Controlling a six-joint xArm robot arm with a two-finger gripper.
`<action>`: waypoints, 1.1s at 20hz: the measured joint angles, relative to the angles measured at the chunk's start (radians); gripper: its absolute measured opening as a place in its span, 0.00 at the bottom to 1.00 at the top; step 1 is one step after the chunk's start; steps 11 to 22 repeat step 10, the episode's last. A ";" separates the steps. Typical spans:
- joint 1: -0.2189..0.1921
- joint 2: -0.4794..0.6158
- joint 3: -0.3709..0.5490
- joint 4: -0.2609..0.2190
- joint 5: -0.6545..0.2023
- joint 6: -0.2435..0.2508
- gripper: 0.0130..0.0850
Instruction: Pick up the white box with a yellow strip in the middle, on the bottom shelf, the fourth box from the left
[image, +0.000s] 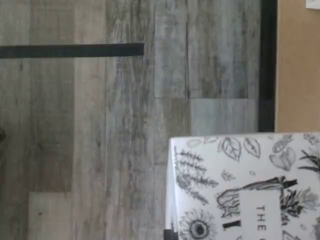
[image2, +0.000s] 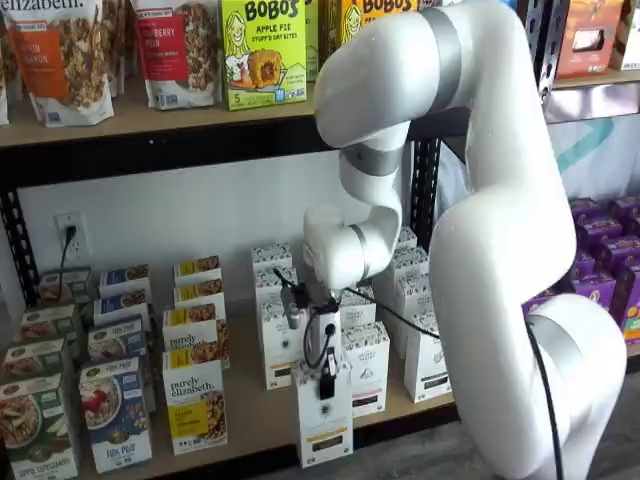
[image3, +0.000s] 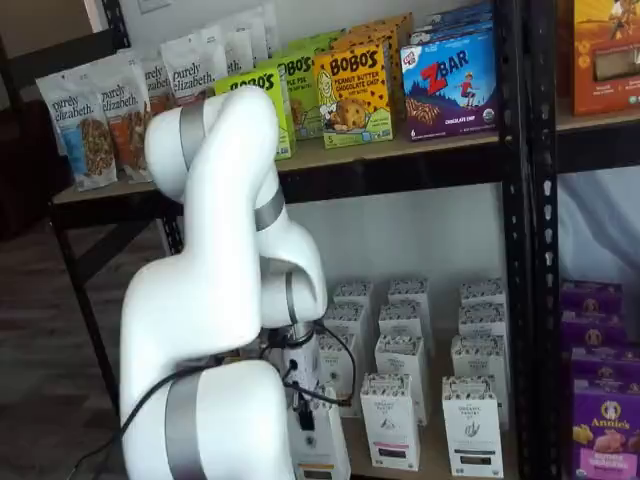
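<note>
Your gripper (image2: 325, 385) is clamped on the white box (image2: 324, 420), its black fingers pressed to the top of the carton, which hangs just off the front edge of the bottom shelf (image2: 250, 415), ahead of the other white cartons (image2: 367, 365). In a shelf view the box's yellow-and-black strip faces you low on the front, just under the fingers; in the other, the box (image3: 318, 450) shows only partly behind the arm (image3: 215, 300), its strip near the frame's lower edge. The shelf is a light tan board with a black front beam and black uprights (image3: 515, 230). Purely elizabeth boxes (image2: 195, 400) stand just beside the box, toward the wall outlet (image2: 68, 232), and purple boxes (image2: 600, 250) fill the next bay. Above, a second board (image2: 150, 115) carries granola bags (image2: 70, 55) and Bobo's boxes (image2: 262, 50). From the wrist camera you see the box's speckled botanical top (image: 245, 185) over grey wood-plank flooring (image: 100, 140), with a black bar (image: 70, 50) and a strip of tan board (image: 297, 65) alongside a black beam (image: 268, 65). The wall (image2: 200, 210) behind is plain white.
</note>
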 joint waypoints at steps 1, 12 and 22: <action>-0.004 -0.021 0.030 0.000 -0.009 -0.004 0.50; -0.040 -0.146 0.174 0.013 -0.022 -0.053 0.50; -0.040 -0.146 0.174 0.013 -0.022 -0.053 0.50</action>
